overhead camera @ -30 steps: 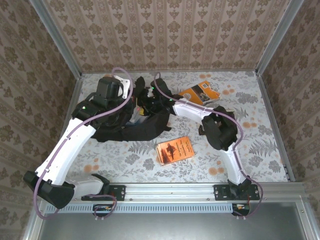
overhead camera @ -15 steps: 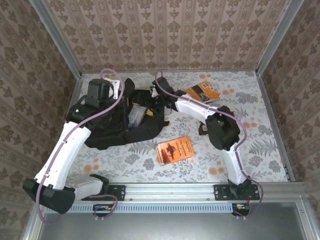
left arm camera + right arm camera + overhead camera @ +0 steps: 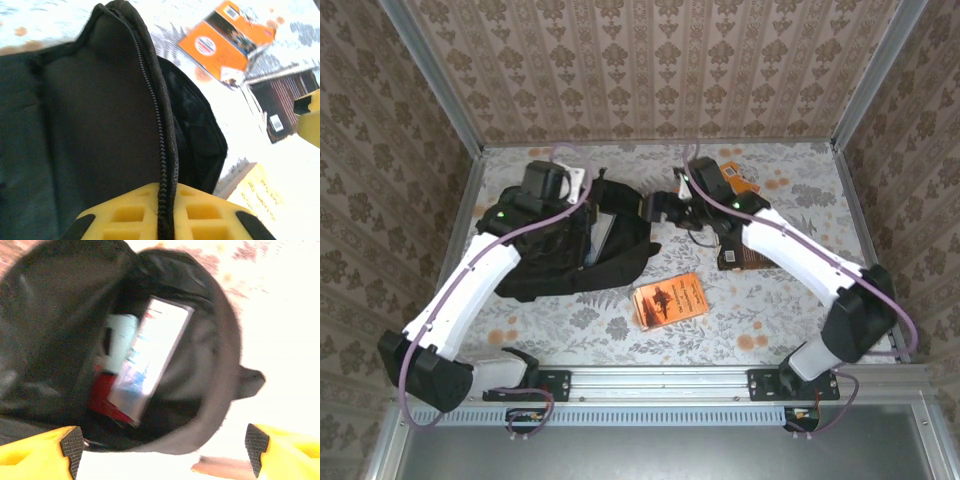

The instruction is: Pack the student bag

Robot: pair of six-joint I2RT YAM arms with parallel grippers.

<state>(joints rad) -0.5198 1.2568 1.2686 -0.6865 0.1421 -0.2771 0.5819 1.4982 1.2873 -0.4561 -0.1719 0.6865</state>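
Tabletop [image 3: 820, 230] with a pale floral print carries everything. Student bag [image 3: 545, 270], black and soft, lies on the left half of it with its mouth gaping toward the right, and is by far the biggest item. Left arm [image 3: 470, 285] slants up along the bag's left side and over its far end. The right arm [image 3: 800, 255] reaches in from the bag's right.

An orange book [image 3: 668, 298] lies flat just off the bag's near right corner, apart from it. A second orange book [image 3: 742, 180] sits well to the bag's right and farther back, partly under the right arm. A dark brown book [image 3: 728, 260] lies between those two, also right of the bag.

Inside the bag a flat white-and-blue item [image 3: 150, 355] leans over something red [image 3: 102, 400]; both are blurred.

Left gripper [image 3: 162, 197] is clamped on the bag's zippered edge, the zipper running between its yellow fingers. Right gripper [image 3: 162, 445] hovers just outside the bag's mouth, its fingers spread wide with nothing between them.
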